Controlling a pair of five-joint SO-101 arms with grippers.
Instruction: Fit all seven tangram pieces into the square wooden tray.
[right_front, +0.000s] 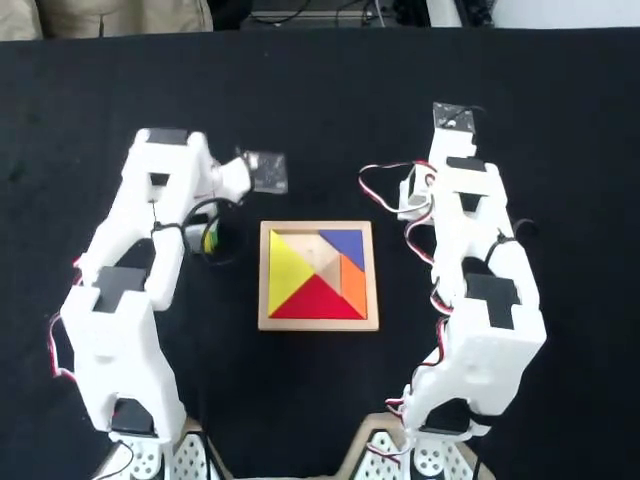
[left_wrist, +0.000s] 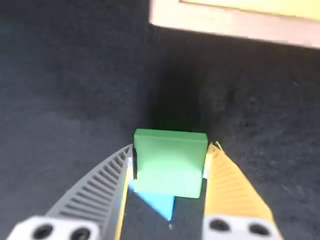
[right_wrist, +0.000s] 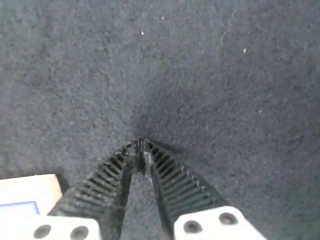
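Green piece (left_wrist: 170, 167): bright green, flat, square-looking; just outside the tray, on the left arm's side.
Left claw (left_wrist: 172, 149): clamped onto green piece from both sides.
Right claw (right_wrist: 141, 148): fingers pressed together, nothing held, over black desk (right_wrist: 225, 75).
Tray (right_front: 318, 322): square, pale wood, between arms; holds yellow triangle (right_front: 287, 268), red triangle (right_front: 317, 298), blue piece (right_front: 345, 243), orange piece (right_front: 353, 283).

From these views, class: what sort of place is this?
Probably a robotics test bench: black-covered table, left arm and right arm side by side, wooden tangram tray between them, green piece in the left gripper.
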